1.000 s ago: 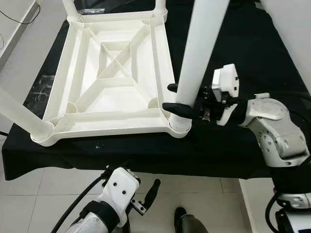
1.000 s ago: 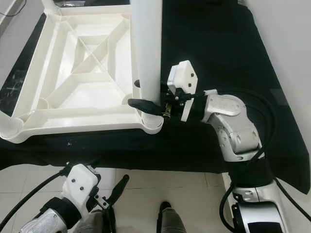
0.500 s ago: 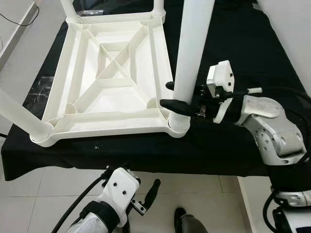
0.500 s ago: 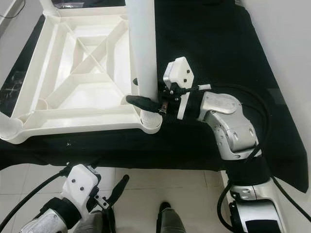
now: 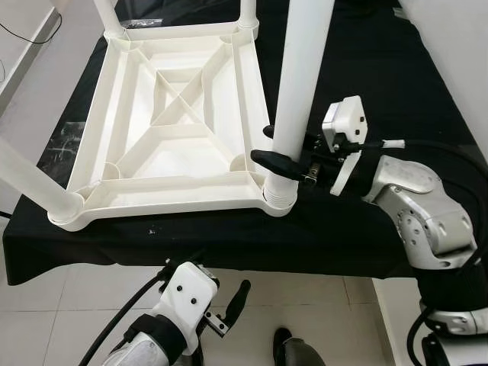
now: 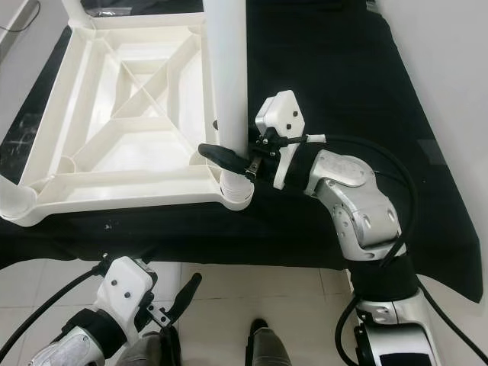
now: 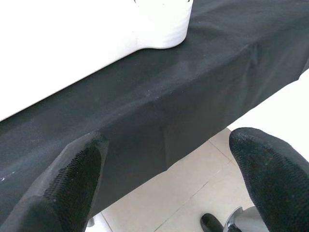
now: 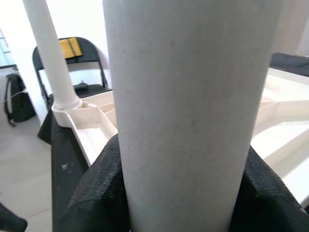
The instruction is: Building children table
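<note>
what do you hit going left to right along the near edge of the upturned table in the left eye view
near-left table leg → near rail of the white table frame → upright near-right leg in its corner socket → right gripper clamped on that leg → its silver arm over the black cloth

- both eye views look steeply down from the head onto the upturned white table top (image 5: 175, 130) on its black cloth (image 6: 335, 69), sharing the near right corner.
- the right wrist view sits very close against the table leg (image 8: 188, 111).
- the left wrist view looks from low, near the cloth's edge, at the near corner.
</note>
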`<state>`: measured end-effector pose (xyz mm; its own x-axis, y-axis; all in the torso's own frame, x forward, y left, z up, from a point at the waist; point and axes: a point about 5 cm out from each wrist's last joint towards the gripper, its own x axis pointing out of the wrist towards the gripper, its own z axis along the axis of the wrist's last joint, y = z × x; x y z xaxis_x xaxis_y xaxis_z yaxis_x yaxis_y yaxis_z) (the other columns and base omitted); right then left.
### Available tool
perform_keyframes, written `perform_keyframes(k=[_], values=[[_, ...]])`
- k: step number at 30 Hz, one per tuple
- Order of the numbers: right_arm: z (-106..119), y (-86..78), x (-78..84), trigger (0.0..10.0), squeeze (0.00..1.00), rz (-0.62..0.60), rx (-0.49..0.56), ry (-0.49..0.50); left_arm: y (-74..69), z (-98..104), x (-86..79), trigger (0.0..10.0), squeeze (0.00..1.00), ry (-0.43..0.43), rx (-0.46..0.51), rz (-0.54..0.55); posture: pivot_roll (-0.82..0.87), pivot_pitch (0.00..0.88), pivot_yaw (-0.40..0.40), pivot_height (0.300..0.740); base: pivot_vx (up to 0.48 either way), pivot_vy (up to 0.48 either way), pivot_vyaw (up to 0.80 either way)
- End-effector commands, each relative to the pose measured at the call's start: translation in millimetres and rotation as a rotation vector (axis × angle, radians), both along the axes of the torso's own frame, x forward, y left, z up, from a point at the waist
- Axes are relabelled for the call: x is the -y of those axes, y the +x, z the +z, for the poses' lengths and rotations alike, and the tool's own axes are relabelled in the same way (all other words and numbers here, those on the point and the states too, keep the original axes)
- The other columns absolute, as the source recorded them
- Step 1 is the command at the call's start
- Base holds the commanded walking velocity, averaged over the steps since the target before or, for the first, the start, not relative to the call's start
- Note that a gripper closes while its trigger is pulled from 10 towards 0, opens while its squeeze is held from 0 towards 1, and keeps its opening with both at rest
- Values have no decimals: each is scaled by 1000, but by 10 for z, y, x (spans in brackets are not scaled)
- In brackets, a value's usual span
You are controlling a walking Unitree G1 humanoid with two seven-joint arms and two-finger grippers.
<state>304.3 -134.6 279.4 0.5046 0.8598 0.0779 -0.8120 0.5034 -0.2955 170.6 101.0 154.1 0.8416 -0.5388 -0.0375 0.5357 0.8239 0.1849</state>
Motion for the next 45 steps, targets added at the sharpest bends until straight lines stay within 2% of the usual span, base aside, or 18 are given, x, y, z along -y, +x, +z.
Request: perform_keyframes(k=[1, 4, 7, 8, 9, 11, 12, 14, 16, 18, 29, 32, 34, 35, 36, 37, 42, 45], values=[[-289, 11, 3, 10000, 0, -36, -138, -25, -25, -79, -2, 10000, 0, 13, -39, 3, 66, 343, 8, 740, 0, 0, 0], [-293, 2, -2, 10000, 0, -43, -138, -22, -26, -80, -3, 10000, 0, 13, -39, 2, 66, 343, 8, 740, 0, 0, 0], [-346, -60, -106, 10000, 0, -83, -130, -9, -27, -84, -1, 10000, 0, 13, -39, 1, 67, 338, 5, 740, 0, 0, 0], [-416, -120, -243, 10000, 0, -177, -119, 12, -27, -87, -1, 10000, 0, 13, -39, 2, 67, 338, 5, 740, 0, 0, 0], [-476, -111, -288, 10000, 0, -288, -104, -14, -25, -90, -2, 10000, 0, 13, -39, 2, 69, 335, 3, 740, 0, 0, 0], [-562, -37, -229, 10000, 0, -597, -17, -133, -22, -91, -4, 10000, 0, 15, -38, 3, 69, 335, 3, 740, 0, 0, 0], [-562, -37, -229, 10000, 0, -597, -17, -133, -22, -91, -4, 10000, 0, 15, -38, 3, 69, 335, 3, 740, 0, 0, 0], [-574, -20, -193, 10000, 0, -697, 24, -174, -21, -91, -4, 10000, 0, 15, -38, 3, 69, 335, 3, 740, 0, 0, 0], [-657, -55, -127, 10000, 0, -819, -57, -78, 2, -96, -2, 10000, 0, 15, -36, 2, 78, 325, 5, 740, 0, 0, 0], [-604, -37, -106, 10000, 0, -895, -70, -13, 13, -100, -5, 10000, 0, 18, -33, 2, 72, 317, 7, 740, 0, 0, 0], [-565, 1, -160, 10000, 0, -932, -114, 119, 52, -106, -15, 10000, 0, 23, -24, 5, 75, 303, 6, 740, 0, 0, 0], [-255, 89, -142, 10000, 0, -840, -78, 324, 118, -78, -54, 10000, 0, -3, -21, 28, 75, 285, 14, 740, 0, 0, 0], [-21, 126, -109, 10000, 0, -737, -31, 420, 233, 17, -108, 10000, 0, -32, 10, 58, 76, 276, 15, 740, 0, 0, 0], [110, 142, -82, 10000, 0, -668, -15, 473, 346, 126, -156, 10000, 0, -55, 46, 76, 77, 268, 14, 740, 0, 0, 0], [110, 142, -82, 10000, 0, -668, -15, 473, 346, 126, -156, 10000, 0, -55, 46, 76, 77, 268, 14, 740, 0, 0, 0], [200, 148, -62, 10000, 0, -621, -3, 509, 421, 207, -188, 10000, 0, -74, 70, 86, 77, 268, 14, 740, 0, 0, 0], [447, 216, 111, 10000, 0, -570, 57, 557, 758, 729, -300, 10000, 0, -169, 217, 58, 77, 234, 9, 740, 0, 0, 0], [477, 223, 135, 10000, 0, -560, 59, 567, 794, 830, -303, 10000, 0, -176, 245, 36, 77, 234, 9, 740, 0, 0, 0]])
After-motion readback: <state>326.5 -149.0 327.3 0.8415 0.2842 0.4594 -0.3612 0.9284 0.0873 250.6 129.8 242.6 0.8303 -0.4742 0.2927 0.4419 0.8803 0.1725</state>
